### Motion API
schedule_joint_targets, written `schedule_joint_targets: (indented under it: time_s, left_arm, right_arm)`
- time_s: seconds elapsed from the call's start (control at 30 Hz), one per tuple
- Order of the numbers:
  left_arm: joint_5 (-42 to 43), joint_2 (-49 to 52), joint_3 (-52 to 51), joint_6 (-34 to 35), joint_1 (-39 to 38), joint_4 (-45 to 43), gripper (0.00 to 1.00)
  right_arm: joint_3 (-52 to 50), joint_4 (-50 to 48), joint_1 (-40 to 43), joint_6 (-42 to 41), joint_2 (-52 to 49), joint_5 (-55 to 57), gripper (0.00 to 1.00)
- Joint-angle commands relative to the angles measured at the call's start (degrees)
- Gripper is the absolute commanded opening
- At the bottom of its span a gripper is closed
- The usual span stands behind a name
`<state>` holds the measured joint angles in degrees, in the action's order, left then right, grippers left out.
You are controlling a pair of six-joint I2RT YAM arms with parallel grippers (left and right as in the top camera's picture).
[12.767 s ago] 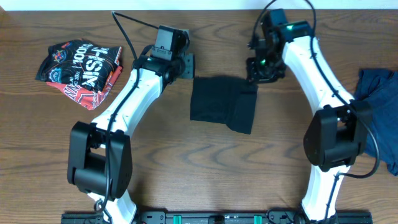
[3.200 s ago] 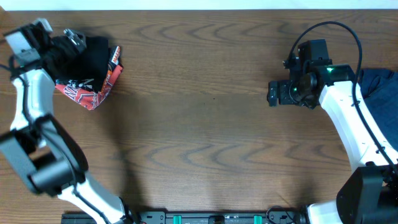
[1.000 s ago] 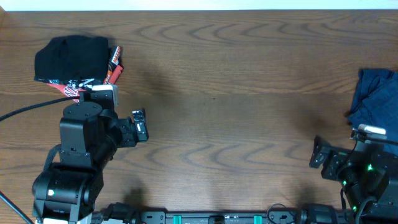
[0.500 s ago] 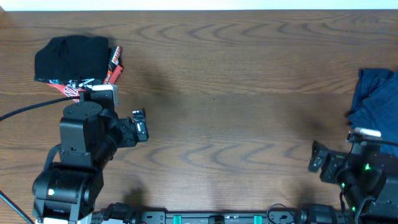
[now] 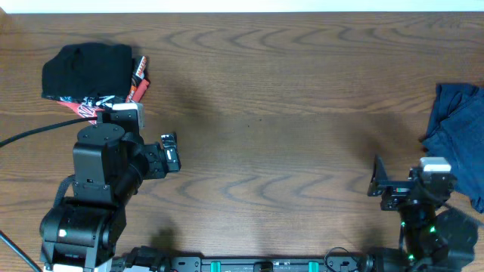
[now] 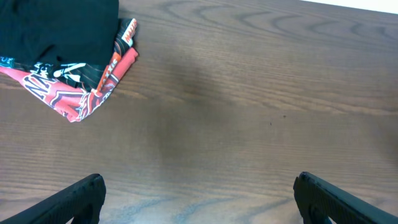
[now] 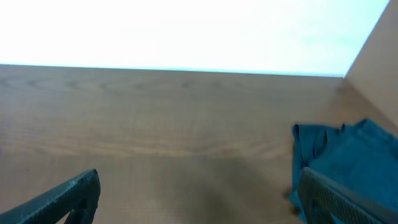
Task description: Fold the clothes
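1. The left gripper (image 6: 199, 196) is spread wide and holds nothing above the wooden table (image 6: 249, 93).
2. The right gripper (image 7: 199, 190) is likewise spread and empty.
3. A folded black garment (image 5: 85, 68) lies on a red printed garment (image 5: 97, 108) at the far left.
4. A crumpled blue garment (image 5: 460, 121) lies at the right edge.

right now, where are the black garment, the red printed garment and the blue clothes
black garment (image 5: 85, 68), overhead view, middle of its top face
red printed garment (image 6: 68, 101), left wrist view, exposed lower edge
blue clothes (image 5: 461, 113), overhead view, middle of the pile
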<state>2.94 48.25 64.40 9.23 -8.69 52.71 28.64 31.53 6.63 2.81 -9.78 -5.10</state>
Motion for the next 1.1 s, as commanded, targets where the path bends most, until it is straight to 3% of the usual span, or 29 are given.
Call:
schedule_joint_targets:
  time_s: [0.0, 0.17, 0.53, 0.73, 1.07]
  left_arm:
    - [-0.63, -0.02, -0.17, 0.74, 0.0, 0.17, 0.98]
    - [-0.63, -0.02, -0.17, 0.74, 0.0, 0.17, 0.98]
    - [-0.66, -0.02, -0.17, 0.74, 0.0, 0.17, 0.98]
    - [-0.63, -0.02, -0.17, 0.72, 0.0, 0.17, 0.98]
    - [-0.63, -0.02, -0.17, 0.74, 0.0, 0.17, 0.98]
  right_arm:
    - [-4.74, -3.63, 0.48, 1.09, 4.52, -1.6, 0.99]
    - [-11.8, -12.44, 0.5, 1.11, 9.6, -1.57, 0.99]
    - [-28.57, -36.46, 0.44, 1.14, 9.53, -1.51, 0.99]
    - [-28.35, -27.52, 0.33, 4.35, 9.53, -0.72, 0.99]
    - [-28.33, -27.69, 0.26, 3.69, 9.51, -0.48, 0.99]
